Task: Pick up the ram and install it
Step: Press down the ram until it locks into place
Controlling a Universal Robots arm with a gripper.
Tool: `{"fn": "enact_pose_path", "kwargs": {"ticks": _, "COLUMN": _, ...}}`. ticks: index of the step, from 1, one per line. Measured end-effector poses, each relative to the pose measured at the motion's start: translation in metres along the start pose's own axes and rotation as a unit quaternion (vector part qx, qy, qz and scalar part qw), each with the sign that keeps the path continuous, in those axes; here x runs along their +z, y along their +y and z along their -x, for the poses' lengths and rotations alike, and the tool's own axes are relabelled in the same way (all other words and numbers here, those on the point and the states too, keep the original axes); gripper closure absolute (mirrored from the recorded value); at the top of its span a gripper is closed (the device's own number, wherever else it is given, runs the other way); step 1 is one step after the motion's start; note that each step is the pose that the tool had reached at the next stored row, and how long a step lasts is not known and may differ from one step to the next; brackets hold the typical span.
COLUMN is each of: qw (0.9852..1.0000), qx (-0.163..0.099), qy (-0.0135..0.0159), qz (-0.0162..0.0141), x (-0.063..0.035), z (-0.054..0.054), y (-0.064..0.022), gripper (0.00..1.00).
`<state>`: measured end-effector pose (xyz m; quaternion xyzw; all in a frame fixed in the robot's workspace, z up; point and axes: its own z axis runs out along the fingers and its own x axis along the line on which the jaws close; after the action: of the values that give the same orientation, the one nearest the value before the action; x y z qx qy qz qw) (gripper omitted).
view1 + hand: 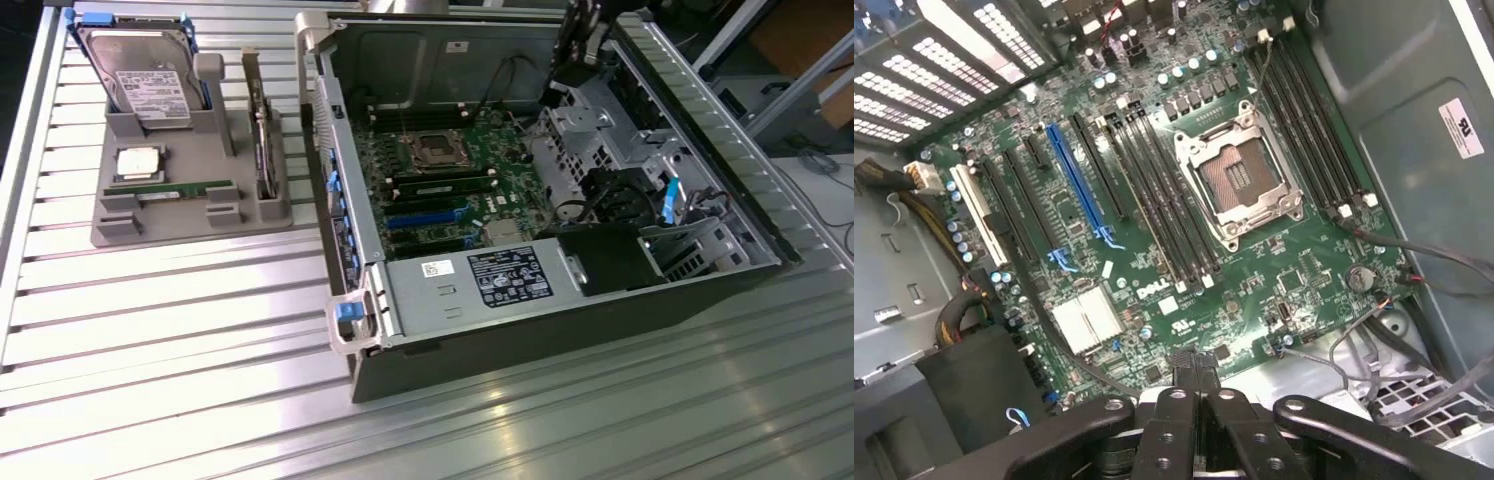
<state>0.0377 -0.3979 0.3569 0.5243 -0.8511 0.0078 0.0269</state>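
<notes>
gripper [1199, 400]: jaws together, empty, above motherboard [1154, 200] in open computer case [350, 190] | ram [171, 188]: lying in grey holder tray [147, 235] on bench, beside hard drive [147, 70], well apart from case

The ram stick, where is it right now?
The long thin green ram stick lies on the grey holder tray at the exterior view's left, just below the square silver processor chip, outside the open computer case.
</notes>
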Motion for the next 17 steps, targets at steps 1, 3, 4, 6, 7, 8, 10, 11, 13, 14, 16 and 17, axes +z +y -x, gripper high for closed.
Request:
{"fn": "enact_pose_path", "kwargs": {"ticks": 1, "qw": 1.0, "qx": 0.005, "qy": -0.0001, "qz": 0.0003, "x": 0.0, "z": 0.0, "y": 0.0, "gripper": 0.89}}
{"fn": "enact_pose_path", "kwargs": {"ticks": 3, "qw": 0.9998, "qx": 0.018, "qy": -0.0003, "qz": 0.001, "x": 0.0, "z": 0.0, "y": 0.0, "gripper": 0.89}}
{"fn": "enact_pose_path", "kwargs": {"ticks": 4, "qw": 0.9997, "qx": 0.023, "qy": -0.0003, "qz": 0.0013, "x": 0.0, "z": 0.0, "y": 0.0, "gripper": 0.89}}
{"fn": "enact_pose_path", "kwargs": {"ticks": 6, "qw": 0.9993, "qx": 0.038, "qy": -0.0006, "qz": 0.0021, "x": 0.0, "z": 0.0, "y": 0.0, "gripper": 0.89}}
{"fn": "enact_pose_path", "kwargs": {"ticks": 7, "qw": 0.9989, "qx": 0.046, "qy": -0.0006, "qz": 0.0025, "x": 0.0, "z": 0.0, "y": 0.0, "gripper": 0.89}}
{"fn": "enact_pose_path", "kwargs": {"ticks": 8, "qw": 0.9985, "qx": 0.055, "qy": -0.0008, "qz": 0.003, "x": 0.0, "z": 0.0, "y": 0.0, "gripper": 0.89}}
{"fn": "enact_pose_path", "kwargs": {"ticks": 10, "qw": 0.9975, "qx": 0.071, "qy": -0.001, "qz": 0.0039, "x": 0.0, "z": 0.0, "y": 0.0, "gripper": 0.89}}
{"fn": "enact_pose_path", "kwargs": {"ticks": 11, "qw": 0.9969, "qx": 0.079, "qy": -0.0012, "qz": 0.0043, "x": 0.0, "z": 0.0, "y": 0.0, "gripper": 0.89}}
{"fn": "enact_pose_path", "kwargs": {"ticks": 13, "qw": 0.995, "qx": 0.1, "qy": -0.0015, "qz": 0.0054, "x": 0.0, "z": 0.0, "y": 0.0, "gripper": 0.89}}
{"fn": "enact_pose_path", "kwargs": {"ticks": 14, "qw": 0.9935, "qx": 0.114, "qy": -0.0017, "qz": 0.0062, "x": 0.0, "z": 0.0, "y": 0.0, "gripper": 0.89}}
{"fn": "enact_pose_path", "kwargs": {"ticks": 16, "qw": 0.9883, "qx": 0.152, "qy": -0.0023, "qz": 0.0082, "x": 0.0, "z": 0.0, "y": 0.0, "gripper": 0.89}}
{"fn": "enact_pose_path", "kwargs": {"ticks": 17, "qw": 0.9861, "qx": 0.166, "qy": -0.0025, "qz": 0.009, "x": 0.0, "z": 0.0, "y": 0.0, "gripper": 0.89}}
